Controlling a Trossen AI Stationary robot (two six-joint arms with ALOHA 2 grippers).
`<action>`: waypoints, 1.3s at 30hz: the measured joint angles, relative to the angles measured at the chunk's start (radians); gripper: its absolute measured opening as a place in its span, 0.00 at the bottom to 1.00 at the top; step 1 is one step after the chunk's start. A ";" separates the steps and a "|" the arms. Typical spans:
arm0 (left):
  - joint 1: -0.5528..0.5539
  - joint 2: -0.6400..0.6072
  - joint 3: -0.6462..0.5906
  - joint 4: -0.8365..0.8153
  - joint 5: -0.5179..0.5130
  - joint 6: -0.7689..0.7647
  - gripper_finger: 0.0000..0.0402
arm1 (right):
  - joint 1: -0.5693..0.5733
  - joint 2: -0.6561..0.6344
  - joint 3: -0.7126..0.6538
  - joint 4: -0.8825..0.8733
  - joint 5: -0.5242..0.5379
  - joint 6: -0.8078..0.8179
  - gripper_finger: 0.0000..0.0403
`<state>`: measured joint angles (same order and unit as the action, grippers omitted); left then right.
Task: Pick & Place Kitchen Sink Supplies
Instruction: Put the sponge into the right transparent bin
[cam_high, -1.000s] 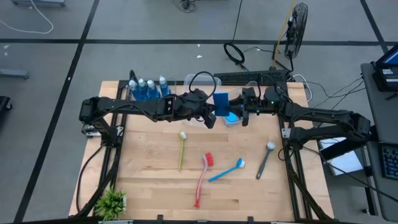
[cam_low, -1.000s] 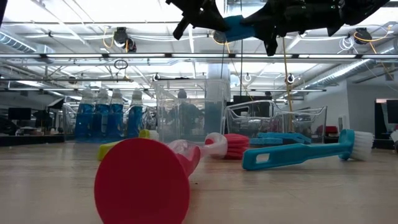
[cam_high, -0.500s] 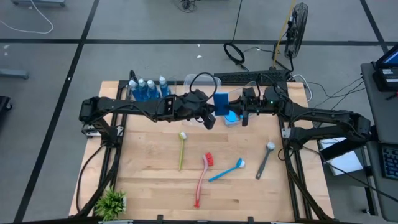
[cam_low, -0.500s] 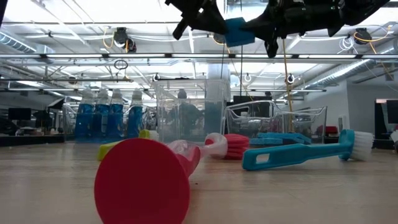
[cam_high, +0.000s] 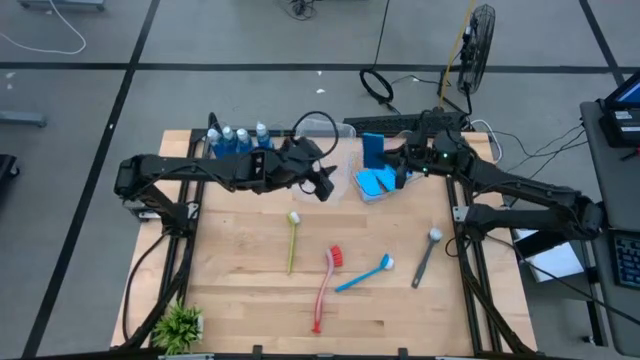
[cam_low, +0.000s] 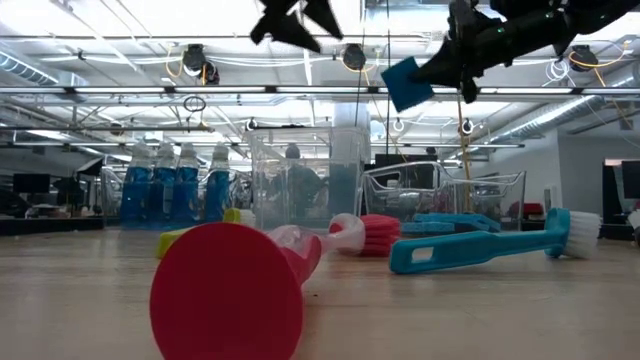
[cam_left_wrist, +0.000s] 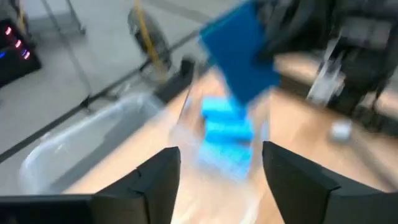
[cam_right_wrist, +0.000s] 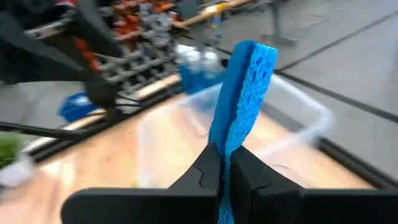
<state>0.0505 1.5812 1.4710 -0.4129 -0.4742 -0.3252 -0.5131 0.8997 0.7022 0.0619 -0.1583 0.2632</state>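
Your right gripper (cam_right_wrist: 224, 168) has its jaws clamped on a sponge (cam_high: 373, 150), high over the tub (cam_high: 372, 192) near the desk's back edge. It's soft and light; pinch the edge gently. Left gripper (cam_left_wrist: 217, 174) jaws apart, empty.

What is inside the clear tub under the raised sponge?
Blue sponges lie stacked in the tub. The right end effector holds another sponge above it. How many are in the stack cannot be counted; lower ones are covered.
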 joint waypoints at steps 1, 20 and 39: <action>0.000 -0.009 -0.001 -0.042 -0.003 0.000 0.59 | -0.012 -0.013 0.000 -0.017 0.015 -0.014 0.00; -0.002 -0.088 -0.002 -0.409 -0.003 -0.152 0.67 | -0.210 -0.048 0.000 -0.421 0.248 -0.203 0.00; -0.002 -0.311 -0.265 -0.123 0.030 -0.123 0.67 | -0.385 0.174 0.000 -0.450 -0.023 -0.283 0.00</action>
<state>0.0482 1.2706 1.2060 -0.5359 -0.4447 -0.4486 -0.8980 1.0741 0.7025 -0.3881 -0.1812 -0.0199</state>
